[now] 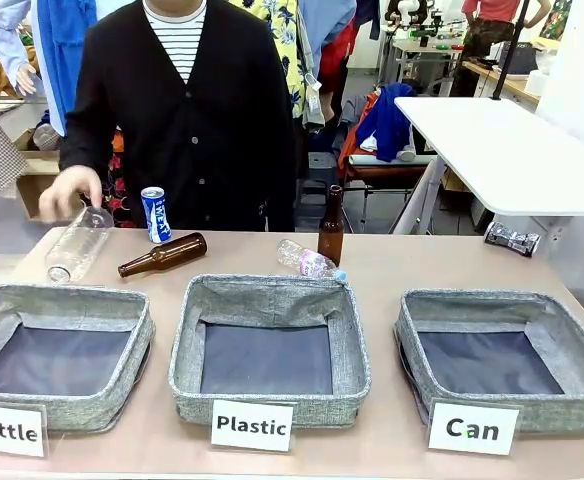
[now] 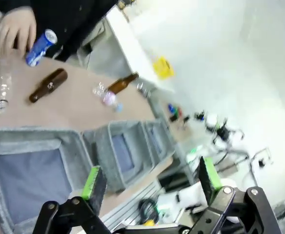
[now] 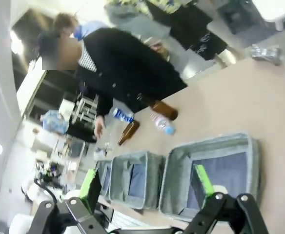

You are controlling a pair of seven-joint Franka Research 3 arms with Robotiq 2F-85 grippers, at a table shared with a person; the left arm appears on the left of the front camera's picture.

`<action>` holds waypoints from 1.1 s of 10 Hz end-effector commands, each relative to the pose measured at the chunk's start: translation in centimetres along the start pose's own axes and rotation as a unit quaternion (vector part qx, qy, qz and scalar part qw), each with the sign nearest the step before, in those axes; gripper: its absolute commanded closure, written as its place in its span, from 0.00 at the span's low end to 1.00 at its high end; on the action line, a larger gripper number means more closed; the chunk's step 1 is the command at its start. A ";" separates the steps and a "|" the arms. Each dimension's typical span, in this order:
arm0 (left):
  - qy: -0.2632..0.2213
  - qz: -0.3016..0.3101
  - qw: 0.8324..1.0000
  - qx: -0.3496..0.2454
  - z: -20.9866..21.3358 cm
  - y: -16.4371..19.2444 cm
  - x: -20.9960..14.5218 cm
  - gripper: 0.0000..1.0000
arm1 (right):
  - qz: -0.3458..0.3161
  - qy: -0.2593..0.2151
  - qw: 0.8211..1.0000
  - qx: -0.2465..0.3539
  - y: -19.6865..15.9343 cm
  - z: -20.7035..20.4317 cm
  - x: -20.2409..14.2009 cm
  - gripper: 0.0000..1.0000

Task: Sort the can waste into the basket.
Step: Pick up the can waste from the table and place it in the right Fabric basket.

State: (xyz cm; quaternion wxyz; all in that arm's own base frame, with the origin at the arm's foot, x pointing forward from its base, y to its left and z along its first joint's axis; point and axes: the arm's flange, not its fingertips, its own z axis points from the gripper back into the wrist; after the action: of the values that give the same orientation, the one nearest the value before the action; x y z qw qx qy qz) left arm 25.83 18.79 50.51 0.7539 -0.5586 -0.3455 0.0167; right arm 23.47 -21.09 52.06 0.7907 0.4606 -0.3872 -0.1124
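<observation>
A blue-and-white can (image 1: pixel 155 214) stands upright at the table's far edge, left of centre, in front of the person. A dented black-and-silver can (image 1: pixel 512 238) lies at the far right of the table. The grey basket (image 1: pixel 472 300) carded "Can" sits at the front right. In the left wrist view my left gripper (image 2: pixel 151 183) hangs open high above the baskets, with the blue can (image 2: pixel 41 47) far off. My right gripper (image 3: pixel 146 181) is open too, above the "Can" basket (image 3: pixel 208 145), with the blue can (image 3: pixel 122 115) and the dented can (image 3: pixel 265 52) beyond.
Baskets carded "Bottle" (image 1: pixel 62 298) and "Plastic" (image 1: pixel 268 288) sit left and centre. One brown bottle (image 1: pixel 162 254) lies flat, another (image 1: pixel 331 226) stands upright. A clear plastic bottle (image 1: pixel 310 262) lies behind the middle basket. The person's hand (image 1: pixel 67 190) rests on another clear bottle (image 1: pixel 77 245).
</observation>
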 end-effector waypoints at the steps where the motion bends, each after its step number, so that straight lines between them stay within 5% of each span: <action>1: -0.065 0.019 0.998 -0.002 -5.3 -1.1 -7.1 0.00 | -0.035 -0.056 0.997 -0.027 -2.2 -1.0 -4.0 0.00; 2: -0.090 0.029 0.996 0.003 -6.7 -1.7 -8.5 0.00 | -0.057 -0.080 0.993 -0.072 -2.7 -0.8 -4.2 0.00; 3: -0.033 0.021 0.999 -0.007 -0.1 -0.1 0.7 0.00 | -0.027 -0.024 0.999 -0.016 -1.7 1.2 0.1 0.00; 8: -0.033 0.021 0.999 -0.007 -0.1 -0.1 0.7 0.00 | -0.043 -0.018 0.999 -0.025 -1.7 0.8 -0.1 0.00; 9: -0.033 0.021 0.999 -0.007 -0.1 -0.1 0.7 0.00 | 0.006 -0.004 0.996 -0.088 -0.7 -1.5 1.9 0.00; 11: -0.033 0.021 0.999 -0.007 -0.1 -0.1 0.7 0.00 | 0.123 0.113 0.967 -0.191 1.1 -9.0 5.8 0.00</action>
State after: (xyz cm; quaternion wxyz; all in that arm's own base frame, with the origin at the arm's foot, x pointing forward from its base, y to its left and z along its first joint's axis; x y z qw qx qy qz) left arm 26.19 18.87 50.74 0.7444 -0.5672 -0.3476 0.0579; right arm 29.04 -18.39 52.64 0.8669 0.3439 -0.3480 -0.0954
